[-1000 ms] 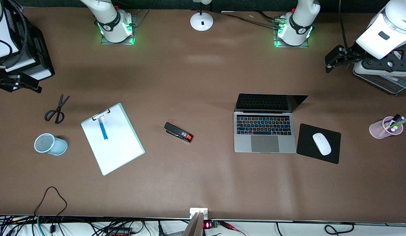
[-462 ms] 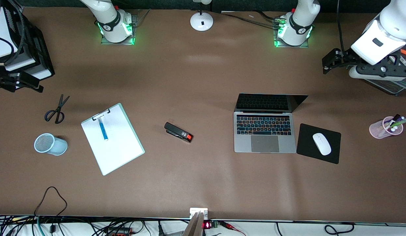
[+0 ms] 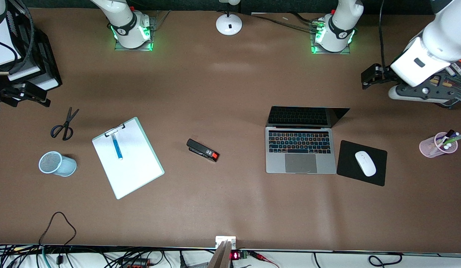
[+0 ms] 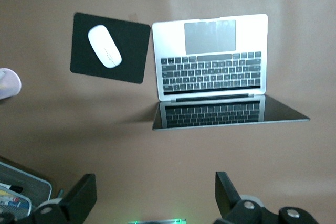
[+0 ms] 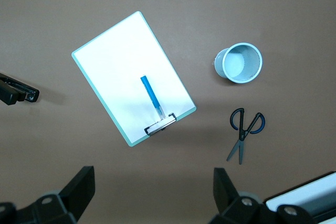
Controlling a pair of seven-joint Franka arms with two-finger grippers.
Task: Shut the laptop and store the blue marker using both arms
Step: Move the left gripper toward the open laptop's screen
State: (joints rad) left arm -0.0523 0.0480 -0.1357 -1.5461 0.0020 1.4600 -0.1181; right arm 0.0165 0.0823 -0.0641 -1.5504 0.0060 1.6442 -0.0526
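Silver-grey laptop (image 3: 300, 150) open; blue marker (image 3: 117, 146) on clipboard (image 3: 137, 171).

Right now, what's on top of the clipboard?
The blue marker lies on the clipboard's white sheet, one end by the metal clip. Nothing else is on it. What lies under the board cannot be seen.

The matt brown table (image 3: 230, 93) is showing a smooth, faintly creased surface. The slim silver-grey metal laptop (image 3: 300, 156) is looking brushed, its dark screen (image 4: 231, 114) glossily reflecting the keys. The pale blue mesh cup (image 3: 57, 163) is looking like perforated metal.
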